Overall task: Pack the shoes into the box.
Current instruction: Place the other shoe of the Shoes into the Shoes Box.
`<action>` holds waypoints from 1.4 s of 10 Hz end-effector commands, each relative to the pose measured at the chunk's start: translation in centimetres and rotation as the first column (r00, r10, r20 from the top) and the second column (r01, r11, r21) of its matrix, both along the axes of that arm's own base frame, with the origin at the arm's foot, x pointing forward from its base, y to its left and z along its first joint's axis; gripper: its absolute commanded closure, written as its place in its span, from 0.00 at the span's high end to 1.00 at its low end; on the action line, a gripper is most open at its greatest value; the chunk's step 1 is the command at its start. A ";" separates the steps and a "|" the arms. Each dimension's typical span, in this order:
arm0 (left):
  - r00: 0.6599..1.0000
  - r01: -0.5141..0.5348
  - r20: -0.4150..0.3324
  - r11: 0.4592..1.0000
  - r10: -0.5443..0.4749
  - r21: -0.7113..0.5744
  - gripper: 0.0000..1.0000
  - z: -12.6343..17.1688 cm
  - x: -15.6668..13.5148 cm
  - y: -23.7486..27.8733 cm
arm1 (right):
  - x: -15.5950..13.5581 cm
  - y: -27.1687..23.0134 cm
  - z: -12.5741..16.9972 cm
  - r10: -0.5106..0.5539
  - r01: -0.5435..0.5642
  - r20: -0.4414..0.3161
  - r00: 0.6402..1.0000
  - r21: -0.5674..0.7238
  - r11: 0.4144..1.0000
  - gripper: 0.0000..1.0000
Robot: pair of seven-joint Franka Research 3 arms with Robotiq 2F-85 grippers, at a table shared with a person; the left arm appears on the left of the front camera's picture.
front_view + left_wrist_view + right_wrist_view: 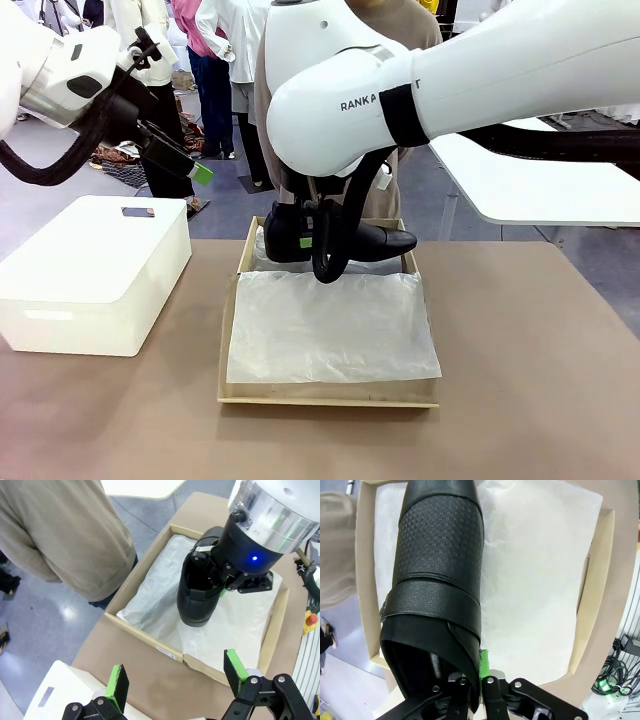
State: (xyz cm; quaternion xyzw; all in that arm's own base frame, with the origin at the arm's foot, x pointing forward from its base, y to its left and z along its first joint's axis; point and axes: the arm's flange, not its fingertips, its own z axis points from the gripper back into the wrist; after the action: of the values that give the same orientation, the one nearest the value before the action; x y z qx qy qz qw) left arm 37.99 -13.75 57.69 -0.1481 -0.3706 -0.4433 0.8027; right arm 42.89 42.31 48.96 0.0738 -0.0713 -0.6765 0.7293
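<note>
At left, the left end effector (176, 677) hangs wide and empty above the white rounded plastic box (90, 270). Mid-tabletop (530, 380) lies the tan cardboard shoebox lined with white tissue paper (330, 396). The right end effector (479, 665) pinches the heel rim of a black leather pointed-toe dress shoe (385, 240). The shoe hangs directly beneath it over the shoebox's far half, long axis crosswise, toe rightward. The right arm is nearer.

Shoe (440, 555): black leather, embossed grain on the front, smooth strap, soft sheen.
Box (330, 399): tan cardboard, matt.
Tissue paper (330, 325): white, thin, crinkled.
Plastic box (90, 270): white, smooth, left.
Table (530, 380): tan, matt, smooth.
</note>
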 end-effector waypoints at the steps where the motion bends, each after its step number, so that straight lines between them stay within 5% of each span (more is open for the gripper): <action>1: 1.000 0.018 -0.001 1.000 -0.018 -0.015 1.00 0.0 0.1 0.1 | 0.6 1.0 0.3 -0.052 0.052 0.047 0.997 0.014 0.999 0.00; 14: 1.000 0.018 -0.001 1.000 -0.018 -0.015 1.00 0.0 0.1 0.1 | 2.5 3.0 -4.1 -0.100 0.101 0.054 0.993 -0.012 0.995 0.00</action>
State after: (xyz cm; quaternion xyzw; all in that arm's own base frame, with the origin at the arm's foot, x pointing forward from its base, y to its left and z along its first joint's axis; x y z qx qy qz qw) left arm 37.99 -13.75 57.69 -0.1481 -0.3706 -0.4433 0.8027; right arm 45.21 44.63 44.54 0.0803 -0.0810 -0.6983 0.7067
